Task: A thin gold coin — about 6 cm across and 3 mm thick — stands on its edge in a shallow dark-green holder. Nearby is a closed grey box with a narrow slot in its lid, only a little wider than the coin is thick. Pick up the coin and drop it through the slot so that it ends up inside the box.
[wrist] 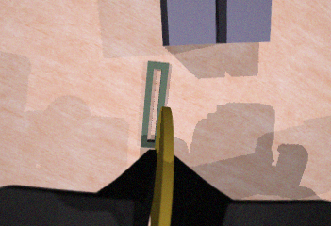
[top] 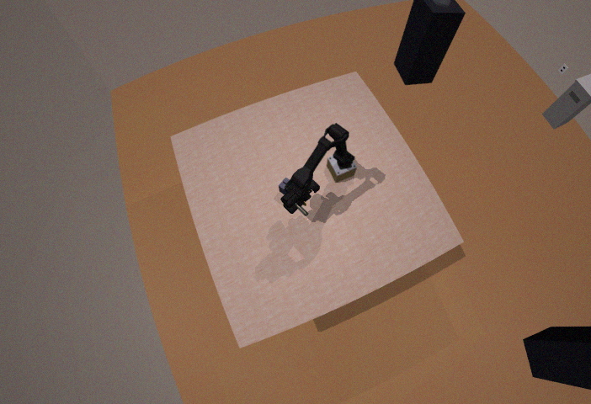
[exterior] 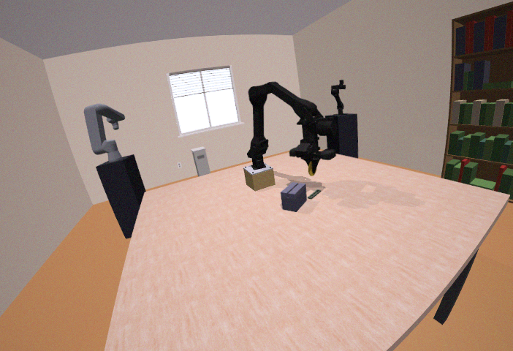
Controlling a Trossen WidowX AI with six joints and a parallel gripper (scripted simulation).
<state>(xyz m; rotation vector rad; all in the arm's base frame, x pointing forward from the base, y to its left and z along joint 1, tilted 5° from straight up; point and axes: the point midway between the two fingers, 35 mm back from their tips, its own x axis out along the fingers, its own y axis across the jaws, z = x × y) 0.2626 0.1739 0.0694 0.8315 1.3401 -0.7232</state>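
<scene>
Gripper (exterior: 311, 161) of the black six-joint arm (exterior: 283, 97) hung in the air above the pale wooden table top (exterior: 265, 265), its dark fingers pinching the thin gold coin (wrist: 164, 165) edge-on between them. From where I stood, the coin (exterior: 311, 167) showed as a small yellow sliver hanging below the jaws, well off the table surface and apart from everything resting on it.

Wrist view: coin upright, seen along its rim, with the narrow dark-green rectangular holder (wrist: 154, 104) lying on the table beneath and beyond it. The holder's long slot showed only table colour through it. The coin's top edge overlapped the near end of the holder in that view, though the exterior view placed the coin clearly above the holder (exterior: 313, 194).

Closed grey box (exterior: 293, 196) sat on the table just beside the holder, between it and the tan block (exterior: 259, 177) carrying the arm's base. The dark narrow slot (wrist: 221, 21) ran across the box lid (wrist: 217, 21); coin not over it.

Top view: arm small, coin too small to judge.
</scene>
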